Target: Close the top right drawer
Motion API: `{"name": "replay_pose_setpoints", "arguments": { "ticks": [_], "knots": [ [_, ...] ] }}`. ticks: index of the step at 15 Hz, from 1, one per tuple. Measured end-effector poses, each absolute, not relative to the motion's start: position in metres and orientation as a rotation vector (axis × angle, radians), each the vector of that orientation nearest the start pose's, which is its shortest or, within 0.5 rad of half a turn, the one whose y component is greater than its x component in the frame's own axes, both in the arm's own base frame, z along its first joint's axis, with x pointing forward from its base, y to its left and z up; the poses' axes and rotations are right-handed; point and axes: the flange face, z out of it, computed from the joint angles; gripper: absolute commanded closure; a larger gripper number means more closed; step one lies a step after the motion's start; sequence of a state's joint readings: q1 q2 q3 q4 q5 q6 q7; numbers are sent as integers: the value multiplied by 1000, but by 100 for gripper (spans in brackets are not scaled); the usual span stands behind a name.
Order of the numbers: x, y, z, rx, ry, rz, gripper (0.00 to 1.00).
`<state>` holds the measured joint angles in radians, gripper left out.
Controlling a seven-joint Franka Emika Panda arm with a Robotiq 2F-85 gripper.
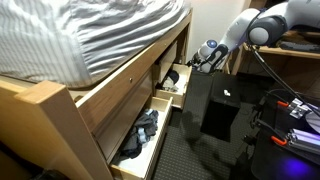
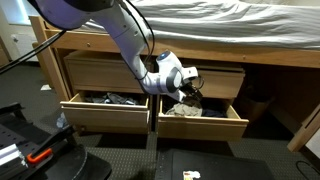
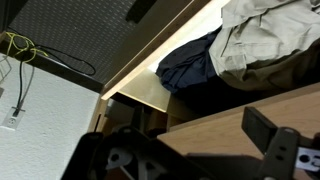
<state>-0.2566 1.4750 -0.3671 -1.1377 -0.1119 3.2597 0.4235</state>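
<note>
The top right drawer [image 2: 205, 124] is the short light-wood box under the bed, and it stands pulled out. It also shows in an exterior view [image 1: 172, 82]. In the wrist view its plain front panel [image 3: 215, 118] crosses the picture, with dark blue cloth [image 3: 185, 65] and pale beige cloth [image 3: 262, 38] inside. My gripper [image 2: 190, 92] hangs at the drawer's front edge, also seen in an exterior view [image 1: 203, 58]. Its fingers [image 3: 190, 150] are apart, with nothing between them. No red cloth shows.
The longer drawer with dark grey clothes [image 1: 140, 135] is also pulled out, to the left in an exterior view [image 2: 105, 108]. A black box [image 1: 215, 108] stands on the floor close beside the bed. Cables and red-handled gear [image 1: 295, 105] lie beyond it. Striped bedding [image 1: 90, 35] overhangs above.
</note>
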Motion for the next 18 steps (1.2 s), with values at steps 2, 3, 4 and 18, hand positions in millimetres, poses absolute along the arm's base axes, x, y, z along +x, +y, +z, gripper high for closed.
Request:
{"name": "replay_pose_setpoints", "arguments": {
  "ticks": [2, 3, 4, 18],
  "knots": [
    [664, -315, -15, -3190, 762, -1120, 0],
    [667, -306, -16, -3183, 727, -1118, 0],
    [668, -297, -19, -3170, 643, -1123, 0],
    [658, -266, -17, -2995, -66, -1279, 0]
  ]
}}
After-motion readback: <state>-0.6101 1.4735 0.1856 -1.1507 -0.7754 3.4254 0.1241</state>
